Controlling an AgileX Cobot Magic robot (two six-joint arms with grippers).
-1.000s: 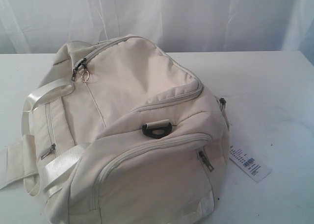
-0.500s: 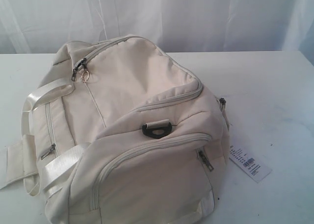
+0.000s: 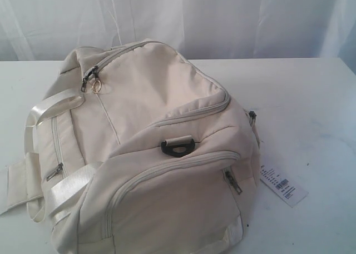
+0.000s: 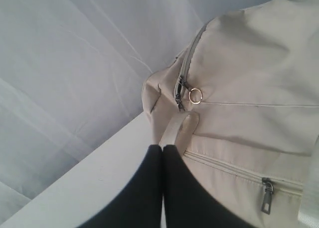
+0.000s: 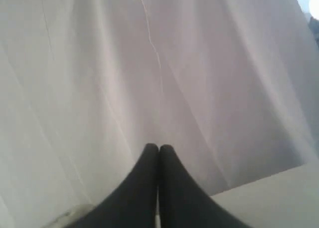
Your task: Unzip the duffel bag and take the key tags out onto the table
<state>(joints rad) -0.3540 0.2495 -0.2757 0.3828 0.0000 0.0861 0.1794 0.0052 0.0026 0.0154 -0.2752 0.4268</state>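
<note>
The cream-white duffel bag [image 3: 150,154] lies zipped up on the white table [image 3: 311,98], taking up the left and middle of the exterior view. Its top zip pulls with a small metal ring [image 3: 96,86] sit at the bag's far left end. A black D-ring [image 3: 178,147] stands on the near end panel. In the left wrist view my left gripper [image 4: 162,147] is shut and empty, just short of the bag [image 4: 249,88], near a satin strap [image 4: 177,125] and the zip ring [image 4: 195,96]. My right gripper [image 5: 158,147] is shut and empty, facing the curtain. The key tags are hidden. Neither gripper shows in the exterior view.
A white barcode label [image 3: 282,185] lies on the table right of the bag. Satin straps [image 3: 50,106] trail off the bag's left side. A white curtain [image 3: 222,15] hangs behind the table's far edge. Bare tabletop stretches to the right of the bag.
</note>
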